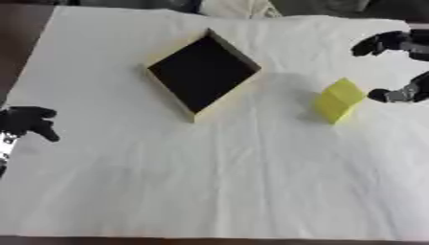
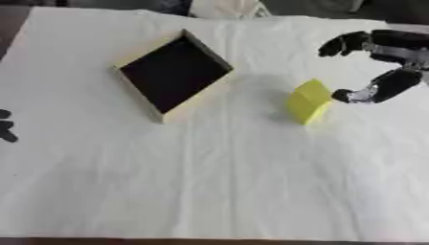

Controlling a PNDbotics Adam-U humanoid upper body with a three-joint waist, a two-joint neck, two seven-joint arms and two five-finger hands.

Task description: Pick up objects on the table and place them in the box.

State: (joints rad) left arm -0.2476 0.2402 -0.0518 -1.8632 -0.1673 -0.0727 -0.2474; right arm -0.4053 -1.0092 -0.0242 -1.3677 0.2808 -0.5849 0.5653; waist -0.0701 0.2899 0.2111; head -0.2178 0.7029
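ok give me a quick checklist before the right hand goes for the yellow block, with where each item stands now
1. Right hand open, fingers spread wide enough to take the block: ok.
2. Yellow block within reach, lying just beside the right hand's lower finger: ok.
3. Hand in contact with the block: cannot tell, the fingertip looks very close but a gap may remain.
4. Box open on top, dark inside, nothing seen in it: ok.
5. Path from block to box over the white cloth free of other things: ok.
6. Left hand out of the way at the left edge: ok.
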